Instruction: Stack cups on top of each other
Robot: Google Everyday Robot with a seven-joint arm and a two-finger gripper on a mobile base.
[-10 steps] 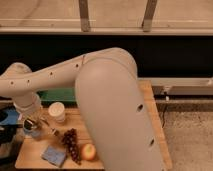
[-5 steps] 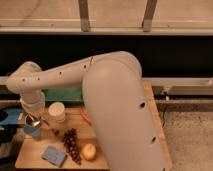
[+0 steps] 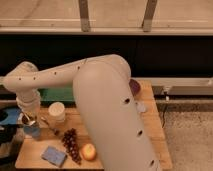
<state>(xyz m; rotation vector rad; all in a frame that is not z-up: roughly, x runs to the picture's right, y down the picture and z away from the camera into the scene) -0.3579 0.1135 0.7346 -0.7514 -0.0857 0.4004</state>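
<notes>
Camera view: the pincer [image 3: 27, 119] is at the left of the wooden bench [image 3: 156, 131], clenched on the small shiny dark metal cup [image 3: 29, 122]. It holds it right over the round light-blue plastic cup [image 3: 32, 132], I think so the hard little cup can drop inside the smooth bigger one.

Wooden surface [image 3: 150, 127] in front of a dark wall band [image 3: 170, 55], with a pale ledge [image 3: 192, 82] along the band's base. Window panes [image 3: 115, 12] on top, split by two grey mullions [image 3: 84, 15]. Speckled grey floor [image 3: 192, 140] to the right. Thin cable [image 3: 163, 111] hangs off the pale ledge. Dim, warm light.
</notes>
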